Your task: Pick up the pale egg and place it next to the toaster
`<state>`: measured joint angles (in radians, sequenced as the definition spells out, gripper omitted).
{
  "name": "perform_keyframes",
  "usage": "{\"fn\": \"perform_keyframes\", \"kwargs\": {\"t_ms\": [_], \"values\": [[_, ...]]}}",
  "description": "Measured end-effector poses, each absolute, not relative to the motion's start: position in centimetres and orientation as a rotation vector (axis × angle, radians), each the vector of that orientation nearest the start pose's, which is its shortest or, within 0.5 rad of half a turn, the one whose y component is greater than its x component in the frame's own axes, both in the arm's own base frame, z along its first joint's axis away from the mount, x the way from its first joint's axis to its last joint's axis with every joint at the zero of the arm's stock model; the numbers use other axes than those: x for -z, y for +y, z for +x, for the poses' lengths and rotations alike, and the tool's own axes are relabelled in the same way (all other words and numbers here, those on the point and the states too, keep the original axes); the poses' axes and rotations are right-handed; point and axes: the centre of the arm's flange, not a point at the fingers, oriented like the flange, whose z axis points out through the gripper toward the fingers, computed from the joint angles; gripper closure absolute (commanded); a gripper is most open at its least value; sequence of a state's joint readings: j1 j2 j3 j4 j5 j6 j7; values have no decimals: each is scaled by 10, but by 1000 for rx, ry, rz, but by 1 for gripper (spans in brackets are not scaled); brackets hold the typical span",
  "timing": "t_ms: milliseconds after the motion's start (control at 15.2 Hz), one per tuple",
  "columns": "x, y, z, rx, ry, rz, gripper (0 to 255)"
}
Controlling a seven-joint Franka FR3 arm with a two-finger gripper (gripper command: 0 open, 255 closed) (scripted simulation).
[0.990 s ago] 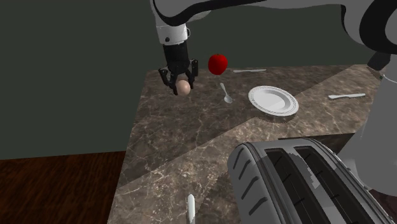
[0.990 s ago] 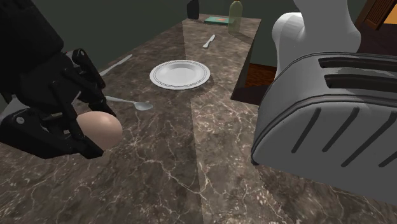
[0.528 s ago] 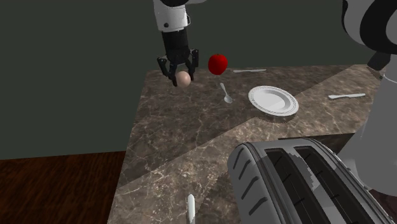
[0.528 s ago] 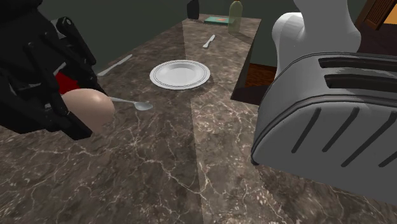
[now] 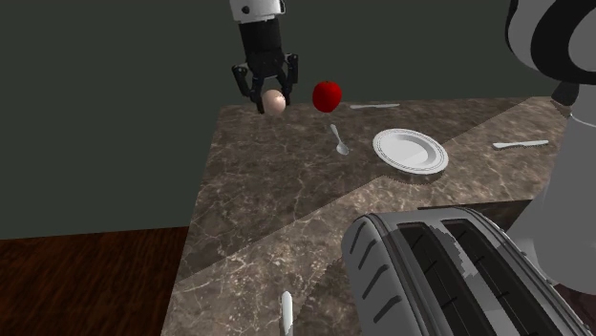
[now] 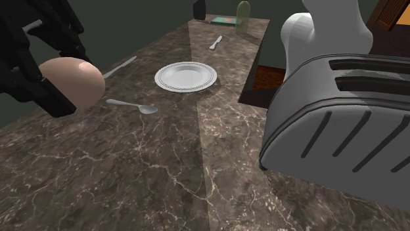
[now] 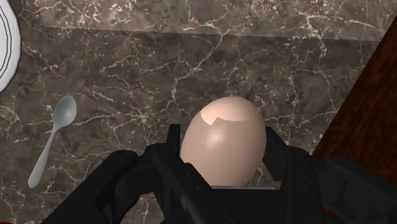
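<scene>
A pale beige egg (image 5: 275, 103) hangs in the air above the far corner of the marble counter (image 5: 287, 200), clasped by my black gripper (image 5: 270, 101). In the second exterior view the egg (image 6: 72, 81) looms large at the left, held by the gripper (image 6: 56, 85). In the wrist view the egg (image 7: 224, 140) sits between the two fingers (image 7: 172, 162), with a cracked-looking patch on its shell. The big grey toaster (image 5: 449, 277) stands at the near end of the counter in the shoulder view, and the toaster (image 6: 341, 111) is at the second exterior view's right.
A red apple (image 5: 327, 94), a spoon (image 5: 339, 141) and a white plate (image 5: 410, 151) lie near the far end. Knives (image 5: 521, 144) lie further right. In the second exterior view, a bottle (image 6: 244, 16) stands at the far end. The counter edge drops to a wooden floor (image 5: 86, 282).
The gripper has risen with the egg, from just above the counter surface to higher over the far corner. The egg stays clasped.
</scene>
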<state>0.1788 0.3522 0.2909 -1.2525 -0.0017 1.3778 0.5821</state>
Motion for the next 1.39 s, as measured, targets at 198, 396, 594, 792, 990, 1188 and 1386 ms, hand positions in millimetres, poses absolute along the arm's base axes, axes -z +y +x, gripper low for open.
{"fn": "perform_keyframes", "kwargs": {"t_ms": [198,396,594,792,990,1188,1386], "values": [[-570,257,577,-368,187,-3136,255],[-585,257,577,-368,187,-3136,255],[-601,256,577,-368,187,-3136,255],[-614,255,577,-368,187,-3136,255],[-619,272,553,-370,186,-3136,255],[-617,290,518,-369,185,-3136,255],[-618,307,488,-368,184,-3135,255]]}}
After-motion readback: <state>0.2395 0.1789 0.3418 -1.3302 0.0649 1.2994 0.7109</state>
